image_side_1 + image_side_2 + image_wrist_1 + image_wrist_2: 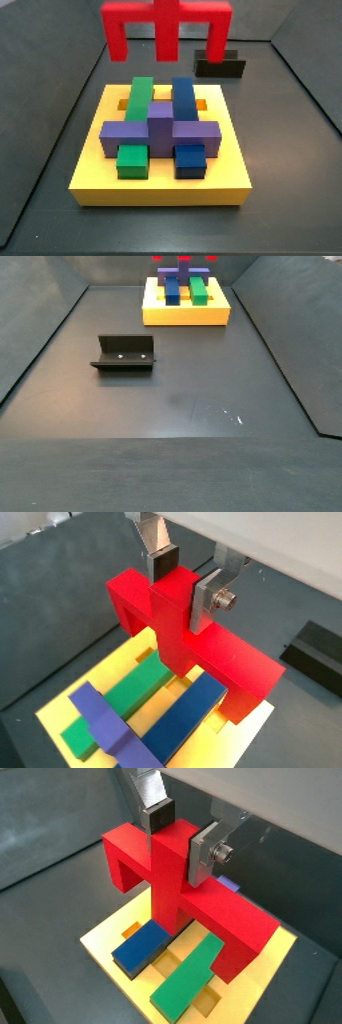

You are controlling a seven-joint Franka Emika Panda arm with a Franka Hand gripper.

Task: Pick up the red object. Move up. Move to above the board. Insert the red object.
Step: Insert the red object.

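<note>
We see the hand (183,584) pinching the red object (187,637) by its central stub, hanging w/ legs down above the board (60,724). Looks rigid, prob. light; smooth faces may slip, so stub grip suits.

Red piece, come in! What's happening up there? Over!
End effector shut on red object, above the board. Not inserted yet. Purple block on board; nothing blocking seen.

Red object (187,637) in gripper (187,580) jaws, above the board (60,717).
</note>
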